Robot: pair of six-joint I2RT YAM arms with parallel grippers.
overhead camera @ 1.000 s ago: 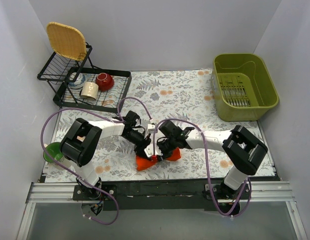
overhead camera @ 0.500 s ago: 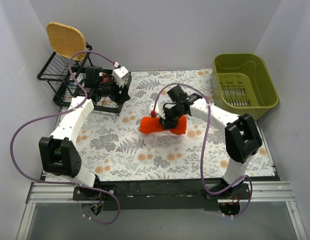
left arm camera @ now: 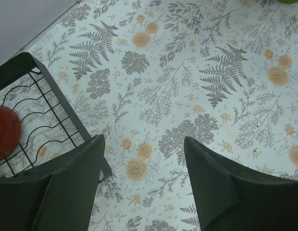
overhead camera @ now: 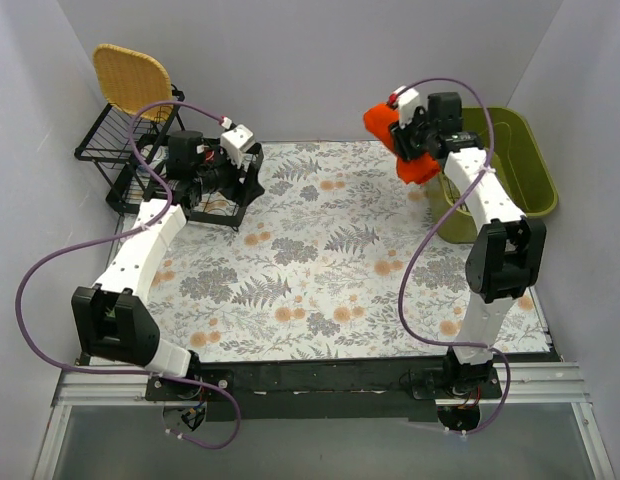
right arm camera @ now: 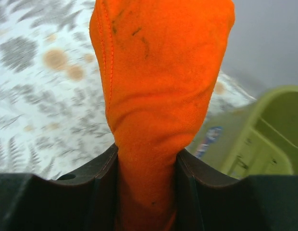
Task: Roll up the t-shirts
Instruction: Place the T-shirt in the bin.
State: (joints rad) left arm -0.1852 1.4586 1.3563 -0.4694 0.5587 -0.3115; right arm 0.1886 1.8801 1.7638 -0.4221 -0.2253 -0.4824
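The orange-red t-shirt [overhead camera: 378, 120] is a rolled bundle held in the air at the back right, just left of the green basin [overhead camera: 510, 170]. My right gripper [overhead camera: 415, 140] is shut on it. In the right wrist view the roll [right arm camera: 158, 72] bulges up out of the gripper [right arm camera: 146, 154], squeezed between both fingers, with the basin [right arm camera: 269, 134] behind it to the right. My left gripper [overhead camera: 248, 172] hovers at the back left beside the dish rack [overhead camera: 140, 200]. It stands open [left arm camera: 143, 142] with the floral cloth and part of the rack in its view.
A floral cloth [overhead camera: 320, 260] covers the table. The black wire dish rack [left arm camera: 38, 103] holds a red bowl [left arm camera: 5, 132], and a woven yellow plate [overhead camera: 133, 80] leans at its back. Purple cables loop from both arms. Grey walls close in three sides.
The right arm has carried the rolled t-shirt from the front centre up and to the back right by the basin. The left arm has let go, swung to the dish rack and opened wider.
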